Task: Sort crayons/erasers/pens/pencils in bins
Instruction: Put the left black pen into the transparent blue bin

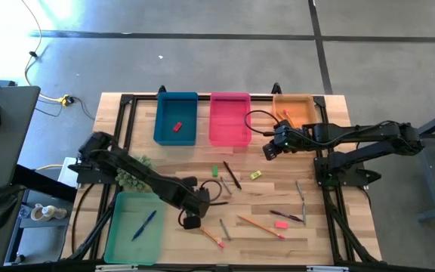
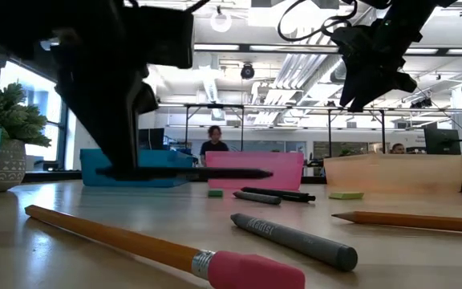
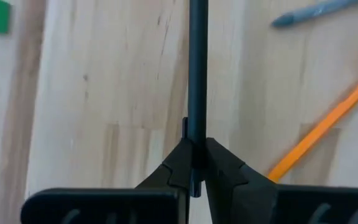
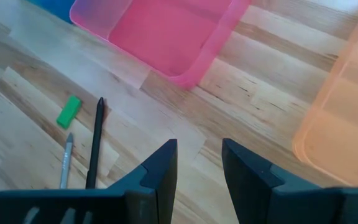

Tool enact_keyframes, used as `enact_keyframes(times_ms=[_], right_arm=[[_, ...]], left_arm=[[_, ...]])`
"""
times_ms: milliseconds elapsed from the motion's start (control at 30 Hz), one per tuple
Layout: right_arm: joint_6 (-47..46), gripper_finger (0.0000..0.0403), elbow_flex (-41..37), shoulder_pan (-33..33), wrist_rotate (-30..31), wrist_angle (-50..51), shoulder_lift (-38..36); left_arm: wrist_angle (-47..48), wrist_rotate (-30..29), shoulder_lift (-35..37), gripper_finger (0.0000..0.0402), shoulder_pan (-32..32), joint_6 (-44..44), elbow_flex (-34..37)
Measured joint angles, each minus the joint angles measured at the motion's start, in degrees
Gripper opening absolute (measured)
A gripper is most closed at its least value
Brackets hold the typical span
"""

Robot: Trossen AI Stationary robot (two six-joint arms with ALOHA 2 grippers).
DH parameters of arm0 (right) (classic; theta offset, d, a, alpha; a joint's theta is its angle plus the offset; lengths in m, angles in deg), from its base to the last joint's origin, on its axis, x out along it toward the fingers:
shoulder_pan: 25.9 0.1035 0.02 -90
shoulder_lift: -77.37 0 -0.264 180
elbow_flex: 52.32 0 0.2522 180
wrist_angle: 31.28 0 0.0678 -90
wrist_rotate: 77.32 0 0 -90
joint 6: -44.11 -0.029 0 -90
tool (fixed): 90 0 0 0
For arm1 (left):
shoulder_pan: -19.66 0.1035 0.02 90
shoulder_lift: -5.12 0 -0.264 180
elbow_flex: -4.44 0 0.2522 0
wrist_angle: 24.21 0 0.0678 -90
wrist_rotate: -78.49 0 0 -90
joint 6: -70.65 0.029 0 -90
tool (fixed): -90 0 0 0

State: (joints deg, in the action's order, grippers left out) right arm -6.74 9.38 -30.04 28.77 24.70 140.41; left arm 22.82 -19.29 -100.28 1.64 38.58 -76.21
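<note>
Overhead, high view: left gripper [image 1: 200, 202] sits low over the table's near middle, its fingertips hidden under the arm, so the grip cannot be read here. A dark pen [image 1: 218, 202] pokes out to its right. Right gripper [image 1: 269, 150] hangs just near of the gap between pink bin [image 1: 229, 137] and orange bin [image 1: 296, 110]. Blue bin [image 1: 176, 137] holds one red eraser [image 1: 177, 127]; green bin [image 1: 124, 234], at the near left edge, holds a blue pen [image 1: 143, 225]. Loose pencils, crayons and erasers lie across the right half.

Low view: the left arm is a dark mass; a black pen [image 2: 184, 172] juts level from it, clear of the wood.

Left wrist view: fingers [image 3: 219, 167] clamped tight on that pen [image 3: 197, 74].

Right wrist view: jaws parted, nothing between them; bare wood ahead, pink bin [image 4: 166, 37] beyond.
</note>
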Motion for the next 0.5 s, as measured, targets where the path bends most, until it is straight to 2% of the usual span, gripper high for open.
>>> enact_keyframes(times_ms=[500], right_arm=[[2.51, 0.0118, 0.00, 0.00, 0.01, 0.13, 0.00]], left_arm=[[5.27, -2.40, 7.34, 0.0010, -2.17, -6.74, -0.01]])
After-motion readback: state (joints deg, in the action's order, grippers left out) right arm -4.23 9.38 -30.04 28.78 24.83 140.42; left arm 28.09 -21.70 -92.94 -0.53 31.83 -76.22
